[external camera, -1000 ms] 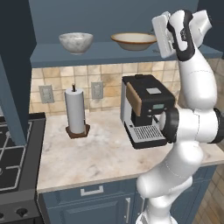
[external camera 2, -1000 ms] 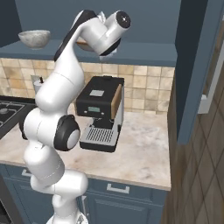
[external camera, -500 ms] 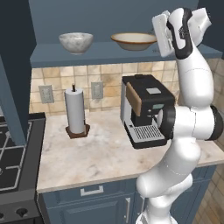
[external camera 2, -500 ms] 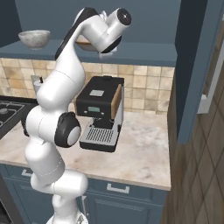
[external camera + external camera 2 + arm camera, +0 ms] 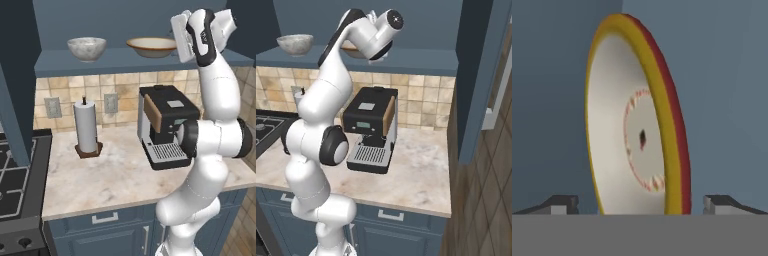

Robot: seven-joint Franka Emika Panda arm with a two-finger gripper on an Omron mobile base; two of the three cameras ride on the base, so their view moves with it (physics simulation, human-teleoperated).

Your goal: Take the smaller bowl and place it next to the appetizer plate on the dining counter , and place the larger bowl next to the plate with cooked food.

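Brown-rimmed larger bowl [image 5: 151, 46] sits partly hidden behind the open hand [image 5: 641, 202].

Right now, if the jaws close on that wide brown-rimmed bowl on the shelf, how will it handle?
The larger bowl looks rigid and glazed, so probably slippery. Its thin rim sits between the open jaws, so a rim pinch may let it swing. Wide and shallow, it should sit stable once set down.

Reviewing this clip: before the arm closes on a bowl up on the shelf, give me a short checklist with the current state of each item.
1. End effector open: ok, fingertips stand wide apart.
2. Larger bowl between the fingertips: ok in the hand view.
3. Larger bowl on the shelf: ok.
4. Smaller bowl away from the hand: ok, far along the shelf.
5. Fingertips touching the rim: no.
6. Coffee machine below, apart from the raised hand: ok.
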